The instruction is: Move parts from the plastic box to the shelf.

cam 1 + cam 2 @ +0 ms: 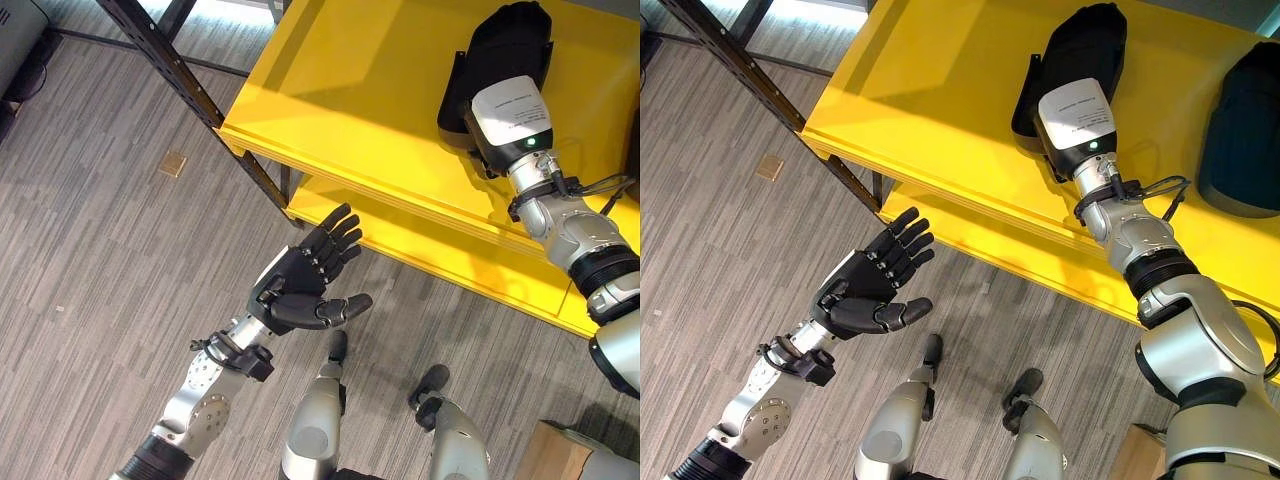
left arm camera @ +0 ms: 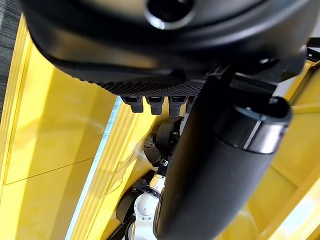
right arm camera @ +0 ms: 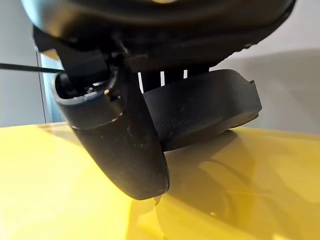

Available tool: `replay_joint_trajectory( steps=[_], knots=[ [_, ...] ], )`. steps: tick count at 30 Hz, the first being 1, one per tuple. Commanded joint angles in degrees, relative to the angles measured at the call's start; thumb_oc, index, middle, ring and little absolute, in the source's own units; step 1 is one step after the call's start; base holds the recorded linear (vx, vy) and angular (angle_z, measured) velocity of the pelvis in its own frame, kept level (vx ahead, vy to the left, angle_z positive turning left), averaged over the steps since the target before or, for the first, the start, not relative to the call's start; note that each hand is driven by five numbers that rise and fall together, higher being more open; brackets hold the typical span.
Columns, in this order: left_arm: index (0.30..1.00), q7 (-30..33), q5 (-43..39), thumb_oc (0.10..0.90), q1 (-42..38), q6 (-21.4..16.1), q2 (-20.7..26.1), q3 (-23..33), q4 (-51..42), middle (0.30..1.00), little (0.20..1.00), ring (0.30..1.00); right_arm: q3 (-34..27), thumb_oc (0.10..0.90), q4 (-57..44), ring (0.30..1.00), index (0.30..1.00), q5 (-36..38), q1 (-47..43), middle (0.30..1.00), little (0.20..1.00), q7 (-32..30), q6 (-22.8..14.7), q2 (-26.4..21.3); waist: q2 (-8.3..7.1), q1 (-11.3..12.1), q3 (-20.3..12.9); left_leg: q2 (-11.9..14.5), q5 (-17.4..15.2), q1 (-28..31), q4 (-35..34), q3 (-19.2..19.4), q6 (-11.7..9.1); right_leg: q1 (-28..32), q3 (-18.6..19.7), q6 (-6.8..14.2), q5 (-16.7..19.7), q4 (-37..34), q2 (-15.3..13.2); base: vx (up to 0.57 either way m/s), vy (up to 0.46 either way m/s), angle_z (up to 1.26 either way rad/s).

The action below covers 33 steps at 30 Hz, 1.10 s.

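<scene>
On the yellow shelf's upper board (image 1: 350,90) my right hand (image 1: 512,45) lies over a black curved part (image 1: 453,100), fingers and thumb closed round it. In the right wrist view the thumb (image 3: 120,140) and the fingers pinch that black part (image 3: 200,110) just above the yellow board. A second dark part (image 1: 1245,130) rests on the same board further right. My left hand (image 1: 300,280) hovers palm inward in front of the shelf's lower board (image 1: 450,250), fingers straight and holding nothing.
The shelf's black perforated upright (image 1: 190,90) runs diagonally at the left. A small tan square (image 1: 173,163) lies on the grey floor. A wooden box corner (image 1: 550,455) shows at the lower right.
</scene>
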Motion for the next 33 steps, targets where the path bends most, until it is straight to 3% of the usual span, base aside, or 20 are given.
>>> replay_joint_trajectory(
  steps=[1,2,3,4,5,25,33],
  knots=[
    [1.0,-2.13,-2.39,0.9,-1.86,-4.1,0.75,-0.85,-7.73,1.0,1.0,1.0,2.31,0.4,-0.59,0.3,0.3,1.74,-11.47,0.3,0.3,-4.26,1.09,-2.27,-0.63,0.91,0.43,-3.03,-4.23,-2.29,4.49,0.4,1.49,2.58,-0.05,3.77,-7.76,7.73,-0.7,0.0,0.0,0.0],
    [1.0,-1.91,-2.17,0.9,-1.73,-4.0,0.66,-0.74,-7.98,1.0,1.0,1.0,2.37,0.559,-0.41,0.522,0.522,1.93,-11.44,0.522,0.522,-4.31,1.25,-2.13,-0.62,0.95,0.43,-3.07,-4.26,-2.41,4.59,0.33,1.52,2.46,0.03,3.71,-7.83,7.85,-0.64,0.01,-0.033,0.0],
    [1.0,-1.76,-2.08,0.9,-1.75,-4.19,0.7,-0.73,-7.89,1.0,1.0,1.0,2.4,0.661,-0.26,0.665,0.665,2.08,-11.53,0.665,0.665,-4.21,1.32,-2.02,-0.63,0.98,0.43,-3.08,-4.31,-2.42,4.59,0.31,1.55,2.46,0.03,3.72,-7.83,7.81,-0.6,0.0,0.0,0.0],
    [1.0,-1.81,-2.37,0.9,-1.73,-4.34,0.78,-0.76,-7.8,1.0,1.0,1.0,2.41,0.865,-0.38,0.951,0.951,2.1,-11.5,0.951,0.951,-3.9,1.4,-2.08,-0.67,0.95,0.43,-3.07,-4.36,-2.45,4.68,0.22,1.56,2.44,0.07,3.7,-7.84,7.87,-0.58,0.01,-0.03,0.0],
    [1.0,-2.01,-2.46,0.9,-1.65,-4.29,0.76,-0.64,-7.86,1.0,1.0,1.0,2.48,0.9,-0.57,1.0,1.0,2.42,-11.3,1.0,1.0,-3.73,1.54,-2.13,-0.7,0.97,0.44,-3.05,-4.4,-2.53,4.8,0.18,1.57,2.35,0.11,3.71,-7.84,7.97,-0.59,0.01,-0.031,0.0],
    [1.0,-1.17,-2.13,0.9,-1.36,-3.73,0.59,-0.01,-8.33,1.0,1.0,1.0,1.48,0.9,-0.8,1.0,1.0,2.23,-9.04,1.0,1.0,-1.91,2.92,-0.9,-0.59,0.37,0.46,-2.9,-4.69,-3.15,5.64,0.55,1.69,1.21,1.03,3.65,-7.81,8.45,-0.52,0.0,0.0,0.0],
    [1.0,-1.91,-1.77,0.9,-1.28,-4.05,0.85,0.02,-8.51,1.0,1.0,1.0,0.7,0.9,-1.27,1.0,1.0,5.82,-8.39,1.0,1.0,-2.27,1.69,-0.45,-0.45,0.24,0.46,-2.86,-4.67,-2.7,5.42,0.62,1.72,1.55,1.07,3.69,-7.7,8.24,-0.51,0.0,0.0,0.0]
  ],
)
